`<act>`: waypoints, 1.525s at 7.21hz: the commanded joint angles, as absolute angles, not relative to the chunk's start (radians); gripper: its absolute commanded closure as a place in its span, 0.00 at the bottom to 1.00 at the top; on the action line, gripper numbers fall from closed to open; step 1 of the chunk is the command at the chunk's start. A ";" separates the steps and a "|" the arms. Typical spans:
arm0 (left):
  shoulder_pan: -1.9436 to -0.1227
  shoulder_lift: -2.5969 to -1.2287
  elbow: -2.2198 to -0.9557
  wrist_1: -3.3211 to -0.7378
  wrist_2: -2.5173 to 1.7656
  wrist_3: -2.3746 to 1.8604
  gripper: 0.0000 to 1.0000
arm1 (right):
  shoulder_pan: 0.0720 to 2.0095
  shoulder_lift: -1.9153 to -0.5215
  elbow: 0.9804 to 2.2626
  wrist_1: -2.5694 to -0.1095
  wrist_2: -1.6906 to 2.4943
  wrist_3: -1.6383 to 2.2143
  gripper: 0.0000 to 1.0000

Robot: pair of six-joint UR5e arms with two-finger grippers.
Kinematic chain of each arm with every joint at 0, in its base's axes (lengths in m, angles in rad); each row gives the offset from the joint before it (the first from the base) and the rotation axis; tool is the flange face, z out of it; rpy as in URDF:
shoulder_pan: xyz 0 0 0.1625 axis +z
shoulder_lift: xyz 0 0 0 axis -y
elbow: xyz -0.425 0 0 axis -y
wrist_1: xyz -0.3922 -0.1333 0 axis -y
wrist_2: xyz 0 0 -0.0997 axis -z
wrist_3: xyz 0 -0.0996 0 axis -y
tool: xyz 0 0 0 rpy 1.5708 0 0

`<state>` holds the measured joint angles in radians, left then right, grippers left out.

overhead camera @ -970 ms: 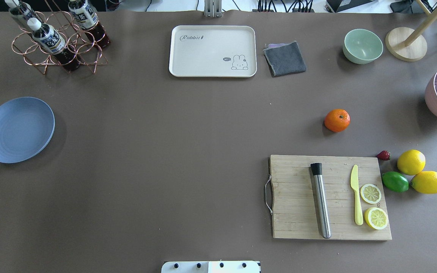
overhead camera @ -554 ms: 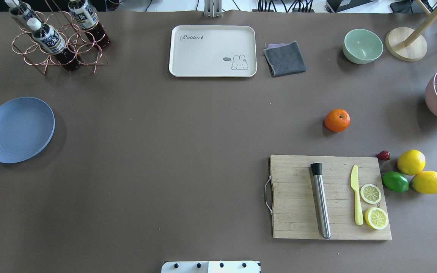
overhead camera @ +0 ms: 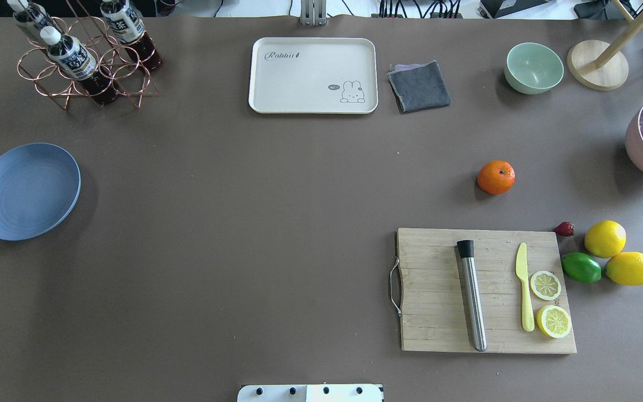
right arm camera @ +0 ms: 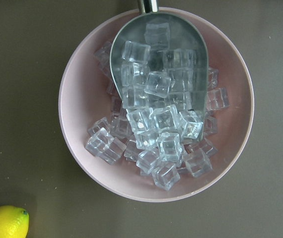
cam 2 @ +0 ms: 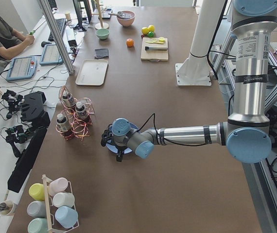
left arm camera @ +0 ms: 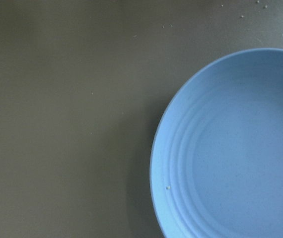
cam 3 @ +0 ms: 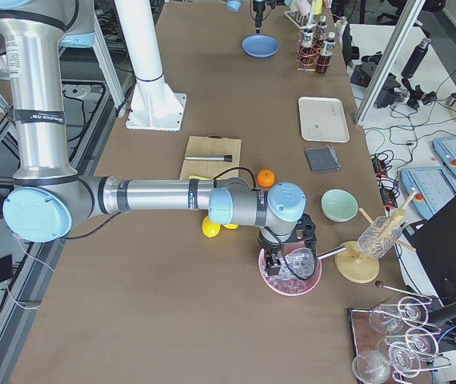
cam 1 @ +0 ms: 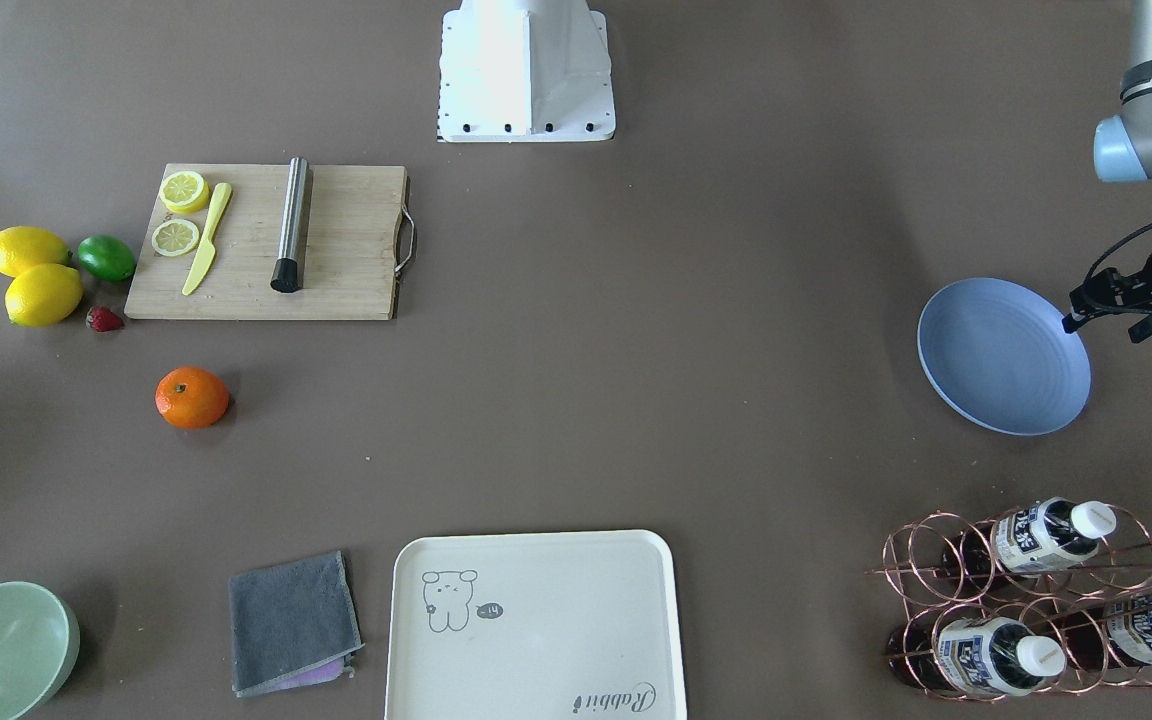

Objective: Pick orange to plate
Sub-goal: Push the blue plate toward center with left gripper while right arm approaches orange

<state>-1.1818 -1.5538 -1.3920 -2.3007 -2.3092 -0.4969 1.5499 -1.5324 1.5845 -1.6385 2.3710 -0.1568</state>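
Observation:
The orange (overhead camera: 495,177) rests on the brown table, apart from everything, just beyond the cutting board; it also shows in the front view (cam 1: 193,397). The pale blue plate (overhead camera: 25,191) lies empty at the table's far left (cam 1: 1003,356) and fills the right half of the left wrist view (left arm camera: 231,148). My left gripper (cam 2: 113,145) hangs over the plate's outer edge; it is wide open. My right gripper (cam 3: 280,258) hovers above a pink bowl of ice, far from the orange, and it is open.
A wooden cutting board (overhead camera: 438,329) carries a steel muddler (overhead camera: 472,296), a yellow knife and two lemon slices. Two lemons (overhead camera: 629,268), a lime and a strawberry lie beside it. Farther back are the cream tray (overhead camera: 313,75), grey cloth, green bowl (overhead camera: 533,67), ice bowl (right arm camera: 156,104) and bottle rack (overhead camera: 84,56).
A small black part of my left arm has come into the overhead view at the left edge, beside the plate. The orange and all other objects have stayed put.

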 commanded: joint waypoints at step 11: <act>-1.115 -1.633 -1.525 -2.336 -2.413 -0.938 1.00 | 1.479 -1.505 1.705 -1.638 2.421 -0.032 0.00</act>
<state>-1.1331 -1.6099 -1.4351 -2.3355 -2.3690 -0.7476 1.5249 -1.5243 1.6597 -1.6385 2.4224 -0.0979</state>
